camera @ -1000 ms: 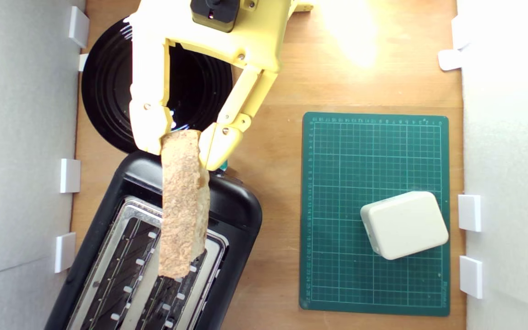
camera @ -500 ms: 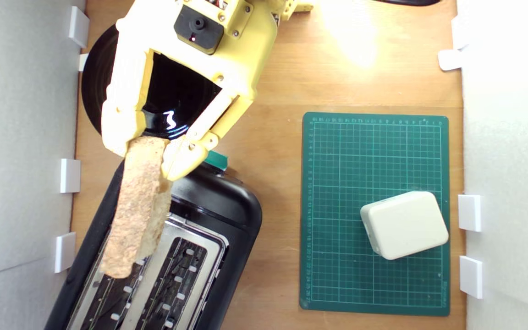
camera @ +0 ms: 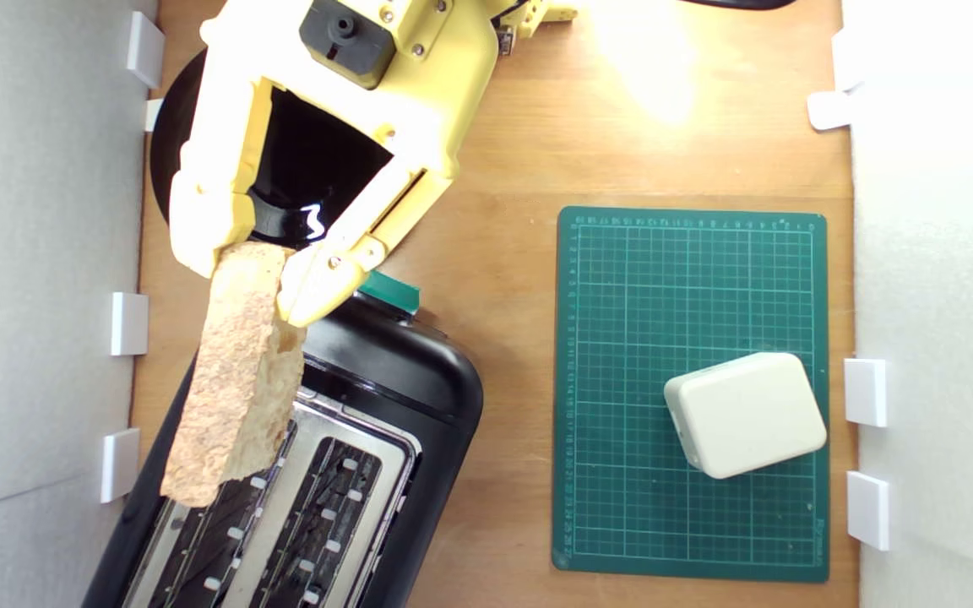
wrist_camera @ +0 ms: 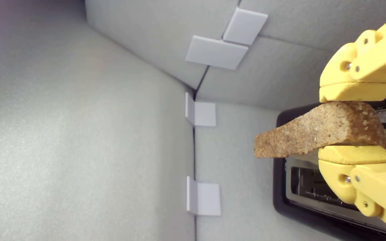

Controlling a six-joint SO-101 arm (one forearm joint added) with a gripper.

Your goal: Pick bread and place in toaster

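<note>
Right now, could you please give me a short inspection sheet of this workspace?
Surface: wooden table, glare at the far edge.
Job's things: bread held edge-up above the toaster, over its exterior-view-left edge, not in a slot.
Clutter: black plate; green cutting mat carrying a white block.
Gripper: gripper shut on the bread.
Cables: dark cable at the top edge.
Surroundings: white foam walls with clips.

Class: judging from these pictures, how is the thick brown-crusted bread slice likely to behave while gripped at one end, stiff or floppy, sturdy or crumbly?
Probably stiff: the thick brown-crusted bread slice juts out unsupported from the yellow pincer without drooping. Likely light, since an end grip carries it. Its rough, grainy crust suggests good grip, though it may shed crumbs.
</note>
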